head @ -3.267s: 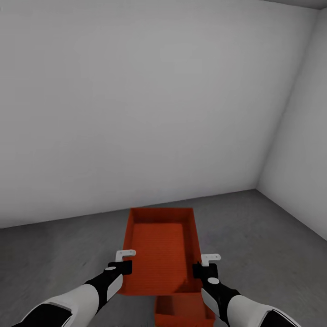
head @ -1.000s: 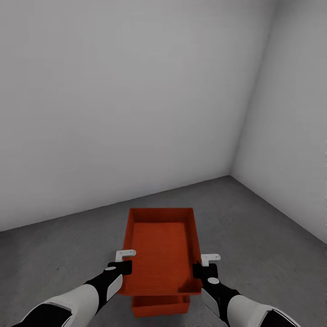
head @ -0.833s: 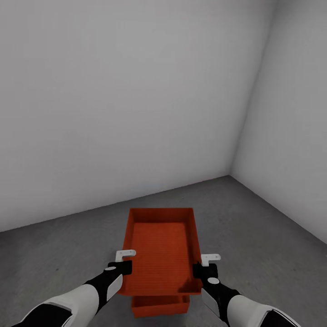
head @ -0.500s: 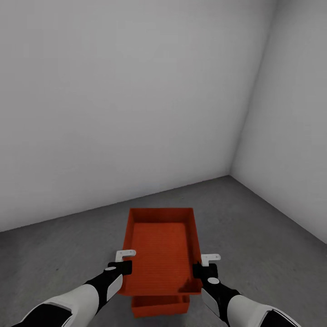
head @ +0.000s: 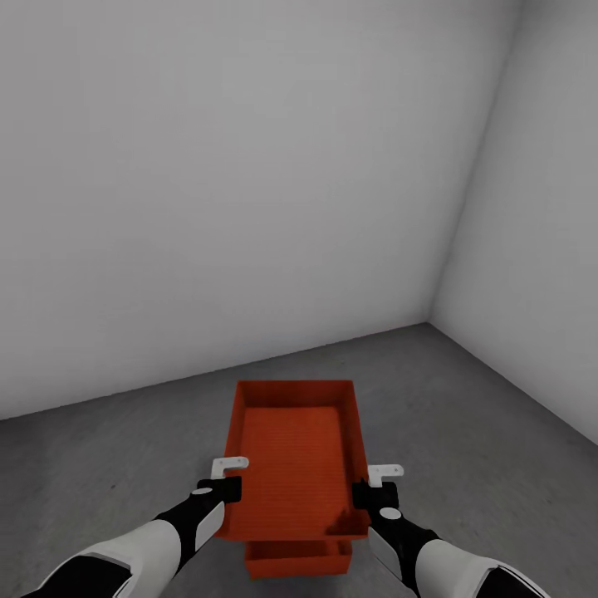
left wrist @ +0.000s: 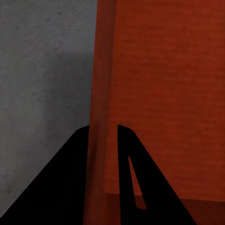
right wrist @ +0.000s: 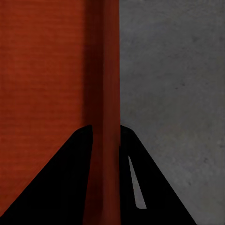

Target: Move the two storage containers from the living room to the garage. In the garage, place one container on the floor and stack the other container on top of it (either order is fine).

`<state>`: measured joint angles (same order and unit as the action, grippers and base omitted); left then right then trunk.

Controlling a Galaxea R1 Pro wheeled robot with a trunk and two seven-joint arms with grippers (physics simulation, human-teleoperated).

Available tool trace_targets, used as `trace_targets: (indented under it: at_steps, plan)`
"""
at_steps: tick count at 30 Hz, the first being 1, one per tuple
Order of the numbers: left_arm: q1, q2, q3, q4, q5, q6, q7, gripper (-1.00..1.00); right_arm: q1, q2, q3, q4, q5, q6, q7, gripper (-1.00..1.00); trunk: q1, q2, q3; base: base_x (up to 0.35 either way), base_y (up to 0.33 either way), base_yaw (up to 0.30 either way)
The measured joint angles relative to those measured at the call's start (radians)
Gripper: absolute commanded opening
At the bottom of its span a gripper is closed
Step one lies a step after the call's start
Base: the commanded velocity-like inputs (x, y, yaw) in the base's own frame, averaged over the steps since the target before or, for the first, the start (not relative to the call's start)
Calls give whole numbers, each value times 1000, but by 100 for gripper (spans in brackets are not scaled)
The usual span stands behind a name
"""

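I hold one orange-red storage container (head: 295, 453) in the air between both arms, open top up. My left gripper (head: 226, 488) is shut on its left wall (left wrist: 99, 117); my right gripper (head: 365, 495) is shut on its right wall (right wrist: 107, 93). The second storage container (head: 297, 559) sits on the grey concrete floor (head: 465, 432) of the garage, directly beneath the held one and mostly hidden by it; just its near end shows. In both wrist views the black fingers (left wrist: 124, 154) (right wrist: 84, 154) straddle a smooth wall.
Plain white walls (head: 232, 183) meet in a corner at the right (head: 432, 320). Concrete floor stretches to either side of the containers (head: 91, 465).
The view has swung, so the wall corner sits further left than 3.3 s ago and the floor container now lies centred under the held one. My arms and the held container keep their place.
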<state>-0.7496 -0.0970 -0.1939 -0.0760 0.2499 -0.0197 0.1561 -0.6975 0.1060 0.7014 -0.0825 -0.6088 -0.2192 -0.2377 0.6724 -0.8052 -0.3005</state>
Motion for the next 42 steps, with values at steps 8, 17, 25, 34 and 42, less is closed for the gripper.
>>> trace_targets:
  at_steps: [8, 17, 25, 34, 42]
  plan:
    - [0, 0, -1, -1, 0, 1, 0, -100, 0, 0, 0, 0, 0, 0, 0, -100, 0, 0, 0, 0, 0, 1]
    - [0, 0, 0, -1, 0, 1, 0, -100, 0, 0, 0, 0, 0, 0, 0, -100, 0, 0, 0, 0, 0, 0]
    - [0, 0, 0, -1, 0, 1, 0, -100, 0, 0, 0, 0, 0, 0, 0, -100, 0, 0, 0, 0, 0, 0]
    - [0, 0, 0, 0, 0, 1, 0, -100, 0, 0, 0, 0, -1, 0, 1, -100, 34, -63, -28, 0, 0, 0]
    - [0, 0, 0, 0, 0, 0, 0, -100, 0, 0, 1, 0, -1, 0, 1, -100, 65, -119, -53, 0, 0, 0]
